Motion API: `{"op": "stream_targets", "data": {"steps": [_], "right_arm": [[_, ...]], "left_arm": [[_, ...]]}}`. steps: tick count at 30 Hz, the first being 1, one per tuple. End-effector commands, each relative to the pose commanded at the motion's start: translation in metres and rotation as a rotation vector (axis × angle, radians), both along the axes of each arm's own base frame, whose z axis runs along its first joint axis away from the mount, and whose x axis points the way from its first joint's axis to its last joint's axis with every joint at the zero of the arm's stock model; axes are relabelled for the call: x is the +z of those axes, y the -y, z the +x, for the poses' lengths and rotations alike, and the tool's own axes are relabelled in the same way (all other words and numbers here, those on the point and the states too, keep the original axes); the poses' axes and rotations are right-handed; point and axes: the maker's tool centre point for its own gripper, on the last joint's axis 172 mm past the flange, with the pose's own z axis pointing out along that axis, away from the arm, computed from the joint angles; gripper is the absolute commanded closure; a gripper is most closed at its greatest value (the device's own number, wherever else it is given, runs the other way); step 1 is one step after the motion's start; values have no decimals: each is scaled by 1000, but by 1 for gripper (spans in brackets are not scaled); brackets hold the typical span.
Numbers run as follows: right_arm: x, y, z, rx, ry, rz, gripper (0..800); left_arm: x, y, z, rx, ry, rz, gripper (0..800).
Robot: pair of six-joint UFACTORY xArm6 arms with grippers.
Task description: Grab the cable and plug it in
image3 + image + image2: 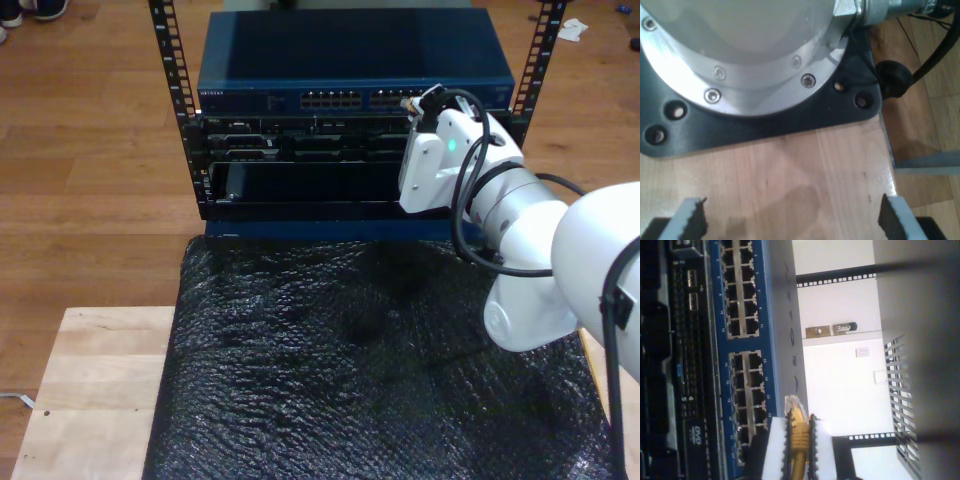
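My second gripper [799,440] pinches the cable [799,432], plug [792,403] just past fingertips, beside switch [747,340] ports, not in. Risk: misaligned w/ port, plug jams on bezel. My first gripper [792,217] wide, empty.

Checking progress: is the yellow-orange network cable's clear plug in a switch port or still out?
Out. The clear plug sits short of the blue switch, held by my second gripper.

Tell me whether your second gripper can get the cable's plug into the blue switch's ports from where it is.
Probably yes. My second gripper is shut on the cable, with the plug sticking out ahead of the pads, close to the switch. I see nothing between plug and ports, though the plug sits off toward the switch's edge and needs lining up.
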Motion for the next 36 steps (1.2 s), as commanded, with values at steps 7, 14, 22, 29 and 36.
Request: {"op": "stream_targets", "data": {"steps": [7,14,22,29,36], "right_arm": [[-3,-2,8,1,47,12,800],[-11,8,26,-56,61,22,800],[-9,24,39,-137,138,-35,800],[-19,36,39,-226,158,-75,800],[-22,31,37,-267,182,-77,800]], "left_arm": [[0,0,0,0,0,0,1],[0,0,0,0,0,0,1],[0,0,0,0,0,0,1],[0,0,0,0,0,0,1],[0,0,0,0,0,0,1]]}}
